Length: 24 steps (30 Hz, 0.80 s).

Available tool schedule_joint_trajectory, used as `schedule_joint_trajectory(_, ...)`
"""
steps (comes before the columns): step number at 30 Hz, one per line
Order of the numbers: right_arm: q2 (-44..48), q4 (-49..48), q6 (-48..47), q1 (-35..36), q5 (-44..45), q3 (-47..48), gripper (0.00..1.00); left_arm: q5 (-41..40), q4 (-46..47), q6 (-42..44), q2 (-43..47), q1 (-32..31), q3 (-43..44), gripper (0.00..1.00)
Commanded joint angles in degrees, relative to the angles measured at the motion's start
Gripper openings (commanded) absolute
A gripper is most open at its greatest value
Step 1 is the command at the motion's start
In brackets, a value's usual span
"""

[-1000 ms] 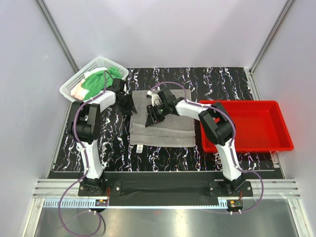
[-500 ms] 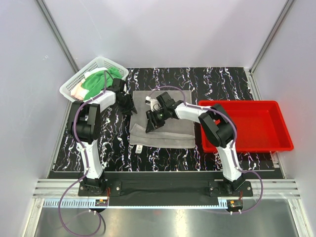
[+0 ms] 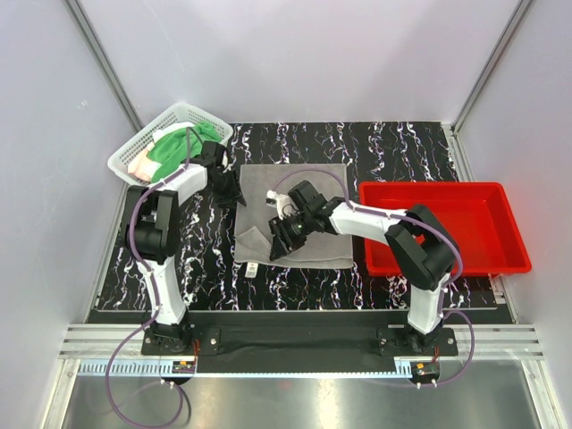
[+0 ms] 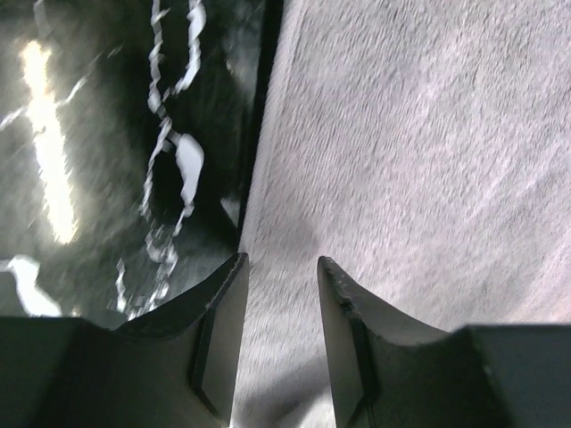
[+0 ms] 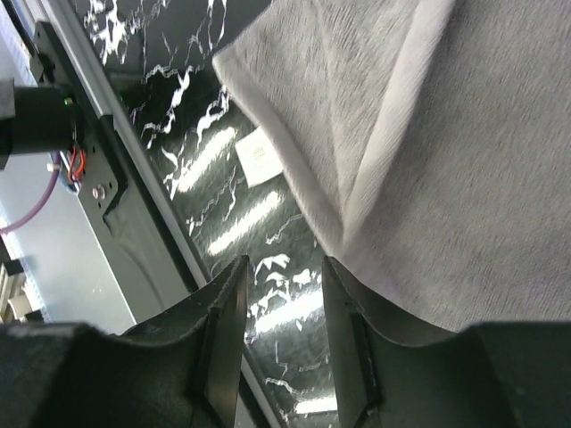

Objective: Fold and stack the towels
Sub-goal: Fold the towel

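**Desk:** Item one, the cloth being worked. Where is it, and how does it look?

**Operator:** The grey towel is folded double mid-table. It is soft and nappy with a paler hem. Its near-left corner is turned over into a small triangular flap, and a white label shows at that edge.

**Desk:** Step?

**Operator:** I judge this to be the first fold of the first towel, begun but not closed. Nothing is stacked yet.

**Desk:** Grippers?

**Operator:** The left gripper sits at the towel's left edge, with its fingers a narrow gap apart and cloth beneath them rather than between. The right gripper is low over the flapped corner, also narrow. From its wrist view I can tell that no hem is pinched.

**Desk:** Next move?

**Operator:** I'd want a sure grip on that corner. Then I'd carry it straight across so the edges meet, with the left side held steady to stop the towel sliding.

**Desk:** Surroundings?

**Operator:** A green towel is bunched with others in the white basket, far left. The red tray sits just beside the grey towel's right edge, on the black marbled table.
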<state>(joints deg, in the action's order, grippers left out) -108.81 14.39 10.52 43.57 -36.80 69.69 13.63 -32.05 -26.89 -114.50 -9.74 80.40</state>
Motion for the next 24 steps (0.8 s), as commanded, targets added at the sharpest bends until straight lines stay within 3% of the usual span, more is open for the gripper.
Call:
schedule_joint_trajectory(1,5.18,-1.30,0.73,0.46,1.81,-2.10,0.45,-1.76,-1.96,0.97,7.87,0.33,-1.46,0.42)
schedule_joint_trajectory(7,9.23,1.95,2.30,0.46,13.20,-1.40,0.40,5.24,4.62,0.88,15.09,-0.81,-9.37,0.44)
schedule_joint_trajectory(13,8.10,8.19,4.51,0.29,33.07,2.03,0.26,6.24,3.49,0.79,9.74,-2.21,-9.65,0.42)
schedule_joint_trajectory(24,7.83,8.20,4.86,-0.59,35.21,0.45,0.23,6.05,-0.90,3.43,11.31,-3.97,-12.28,0.40)
